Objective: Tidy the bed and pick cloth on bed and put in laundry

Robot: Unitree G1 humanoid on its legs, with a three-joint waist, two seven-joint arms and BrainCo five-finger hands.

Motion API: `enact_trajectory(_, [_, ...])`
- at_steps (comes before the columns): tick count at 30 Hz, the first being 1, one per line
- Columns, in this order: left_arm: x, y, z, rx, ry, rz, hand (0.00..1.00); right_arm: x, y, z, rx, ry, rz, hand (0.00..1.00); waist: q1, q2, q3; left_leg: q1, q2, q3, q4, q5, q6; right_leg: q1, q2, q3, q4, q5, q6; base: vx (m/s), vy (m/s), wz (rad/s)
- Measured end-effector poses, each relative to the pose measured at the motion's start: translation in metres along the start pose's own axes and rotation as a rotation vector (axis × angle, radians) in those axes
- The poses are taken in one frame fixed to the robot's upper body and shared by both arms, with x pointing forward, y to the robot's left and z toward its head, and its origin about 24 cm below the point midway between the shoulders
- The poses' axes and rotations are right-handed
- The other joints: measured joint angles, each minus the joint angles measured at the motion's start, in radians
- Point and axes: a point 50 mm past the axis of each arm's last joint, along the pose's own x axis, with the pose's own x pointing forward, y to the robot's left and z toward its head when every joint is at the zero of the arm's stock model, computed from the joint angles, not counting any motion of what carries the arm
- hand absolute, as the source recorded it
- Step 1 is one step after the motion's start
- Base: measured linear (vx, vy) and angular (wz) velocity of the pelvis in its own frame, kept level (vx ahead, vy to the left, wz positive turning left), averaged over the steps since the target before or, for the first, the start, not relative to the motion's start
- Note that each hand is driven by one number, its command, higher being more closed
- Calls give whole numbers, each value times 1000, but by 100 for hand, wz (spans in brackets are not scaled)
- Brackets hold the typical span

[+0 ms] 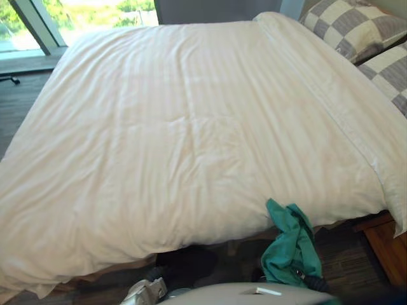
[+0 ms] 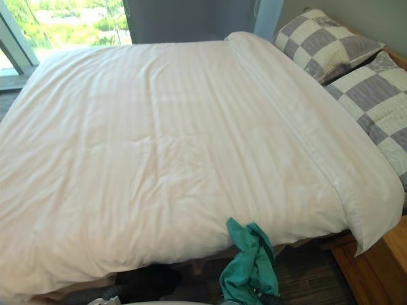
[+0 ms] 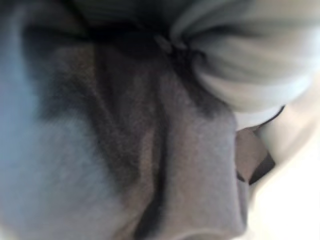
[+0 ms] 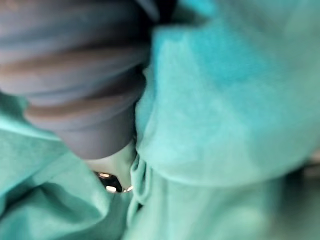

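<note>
White duvet point(image 1: 191, 140) spread flat over the bed, light creases, covering it edge to edge with its near edge hanging over the side. Two grey-and-cream checked pillows at the head end, far right: one further back point(image 2: 324, 41), one nearer point(image 2: 375, 101), both partly tucked behind the folded top of the duvet. Teal cloth point(image 1: 292, 244) is off the top of the bed, bunched and hanging low at the near side, right of centre. Its top corner is touching the duvet's hanging edge and the rest drops down in front of the dark floor point(image 1: 346, 264). Right hand point(image 4: 75, 75) is in that cloth. Its dark ribbed cover shows in the right wrist view with teal fabric pressed all around it, but whether the hand is clenched on the cloth or the cloth is just draped over it can't be told. Left hand point(image 3: 250, 65) is down low, its ribbed cover right against folded grey fabric point(image 3: 150, 150) in the left wrist view. Grasping or released - cannot tell, and what the fabric belongs to isn't clear. Wooden frame point(image 2: 375, 267) shows at the bed's near right corner. Window point(image 1: 95, 13) with greenery outside sits beyond the far left of the bed.
</note>
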Motion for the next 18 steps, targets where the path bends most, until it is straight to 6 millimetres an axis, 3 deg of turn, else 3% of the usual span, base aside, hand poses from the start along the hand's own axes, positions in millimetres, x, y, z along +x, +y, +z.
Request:
enact_trajectory(6, [-1,3,-10,-78,11,11,100,-4,-12,-10,-78,36,-12,100,1,7,-23,28,-1,-10,-5,-1,1,31,-3,-7,-3,-5,1,-87,-34,3])
enact_trajectory(11, [-1,2,-11,-85,-10,3,100,-6,-12,-8,-199,-6,53,100,-8,-1,-39,-23,-27,-115,-6,-6,7,25,-38,-82,42,-47,16,-79,-16,56])
enact_trajectory(13, [-2,4,-12,-65,-21,-8,100,-6,-9,-6,-269,-26,89,100,-15,-8,-50,-57,-47,-183,-6,-2,14,-11,-54,-79,131,-115,21,29,-23,94])
enact_trajectory(14, [-3,5,-11,-32,-24,-17,100,-7,-6,-6,-304,-37,108,100,-26,-14,-51,-79,-66,-245,-6,5,24,-27,-57,-56,195,-177,21,65,-66,136])
enact_trajectory(15, [-3,6,-10,-5,-22,-17,100,-7,-4,-7,-324,-40,122,100,-29,-36,-55,-88,-84,-299,-6,12,34,-28,-56,-35,239,-224,16,67,-84,171])
enact_trajectory(16, [-4,6,-10,19,-18,-16,100,-7,-2,-8,-341,-35,140,100,-26,-37,-56,-99,-99,-346,-6,20,40,-25,-55,-22,262,-250,-1,79,-83,135])
enact_trajectory(18, [-3,6,-8,36,-24,-9,100,-7,1,-7,-354,-32,172,100,-19,-46,-58,-109,-109,-399,-6,45,54,7,-55,-33,261,-262,-2,114,-81,105])
